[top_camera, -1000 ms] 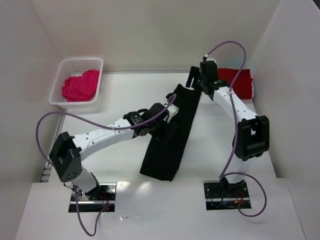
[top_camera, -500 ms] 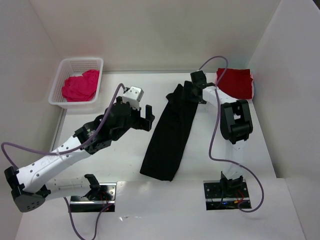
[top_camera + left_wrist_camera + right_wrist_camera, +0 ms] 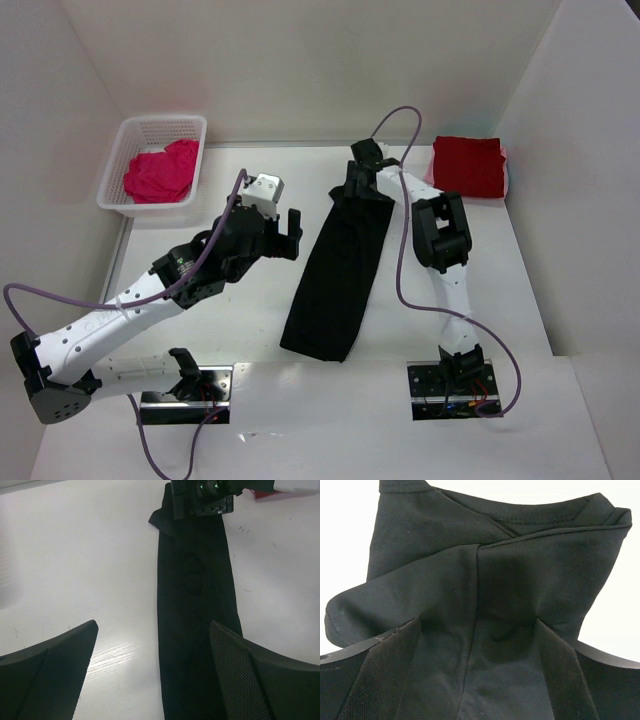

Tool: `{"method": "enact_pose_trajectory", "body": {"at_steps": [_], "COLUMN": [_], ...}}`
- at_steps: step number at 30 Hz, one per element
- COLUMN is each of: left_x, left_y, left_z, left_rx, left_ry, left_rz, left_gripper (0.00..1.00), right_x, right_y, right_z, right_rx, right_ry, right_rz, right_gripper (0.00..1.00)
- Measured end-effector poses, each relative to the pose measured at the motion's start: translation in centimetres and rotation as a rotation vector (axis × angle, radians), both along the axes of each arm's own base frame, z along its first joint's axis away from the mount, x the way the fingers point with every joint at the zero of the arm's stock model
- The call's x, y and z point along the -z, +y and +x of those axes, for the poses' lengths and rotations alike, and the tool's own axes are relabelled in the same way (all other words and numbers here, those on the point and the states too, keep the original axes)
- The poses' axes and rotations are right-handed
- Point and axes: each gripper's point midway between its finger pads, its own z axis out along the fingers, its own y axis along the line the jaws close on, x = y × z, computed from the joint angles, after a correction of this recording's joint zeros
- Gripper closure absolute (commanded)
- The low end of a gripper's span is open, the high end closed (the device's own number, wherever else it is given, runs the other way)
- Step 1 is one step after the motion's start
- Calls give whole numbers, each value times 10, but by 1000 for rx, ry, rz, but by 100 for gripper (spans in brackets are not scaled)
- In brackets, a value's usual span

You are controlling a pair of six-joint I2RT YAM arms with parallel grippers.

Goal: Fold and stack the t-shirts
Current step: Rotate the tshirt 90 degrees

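Overall, layout: a white table (image 3: 520, 300) carried three t-shirts, well apart from one another, with both arms reaching out over it.
Far left, basket: a white mesh basket (image 3: 112, 178) stood in the far left corner.
Pink t-shirt: the magenta-pink t-shirt (image 3: 160, 172) lay crumpled inside the basket, unfolded.
Left gripper: the left gripper (image 3: 294, 232) hung above bare table just left of the black shirt. Its jaws were spread as wide as they go and it held nothing. In its wrist view both fingers framed the strip of black cloth lying below and ahead.
Black t-shirt: the black t-shirt (image 3: 340, 270) lay flat at the middle of the table, folded lengthwise into a long narrow band. It ran on a slant from the far centre down toward the near edge. Its far end was rumpled, with a sleeve flap sticking out to the left.
Right gripper: the right gripper (image 3: 352, 186) sat low over that rumpled far end. Its fingers stood wide apart, both over the folded cloth, and did not pinch it. Whether the fingertips touched the fabric could not be told.
Far right, red t-shirt: the dark red t-shirt (image 3: 468, 165) lay folded into a neat square in the far right corner, clear of both grippers.
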Motion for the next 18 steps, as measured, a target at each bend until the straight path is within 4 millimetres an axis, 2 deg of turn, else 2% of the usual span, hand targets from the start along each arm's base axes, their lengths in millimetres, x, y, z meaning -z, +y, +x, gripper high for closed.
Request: {"method": "enact_pose_trajectory", "body": {"at_steps": [3, 10, 14, 18], "left_x": [-1, -2, 2, 6], "left_y": [2, 6, 5, 4], "left_z": [1, 0, -1, -2], "left_rx": [-11, -20, -10, -1], "left_ry": [-4, -12, -3, 7], "left_rz": [2, -1, 2, 6], "left_gripper": [0, 0, 0, 0], "right_x": [0, 0, -3, -6], "right_y": [12, 25, 41, 72], "right_z": [2, 12, 29, 52], "right_rx": [-14, -34, -71, -129], "right_ry": [-4, -8, -32, -70], "right_rz": [-13, 4, 29, 70], "right_gripper": [1, 1, 1, 1]}}
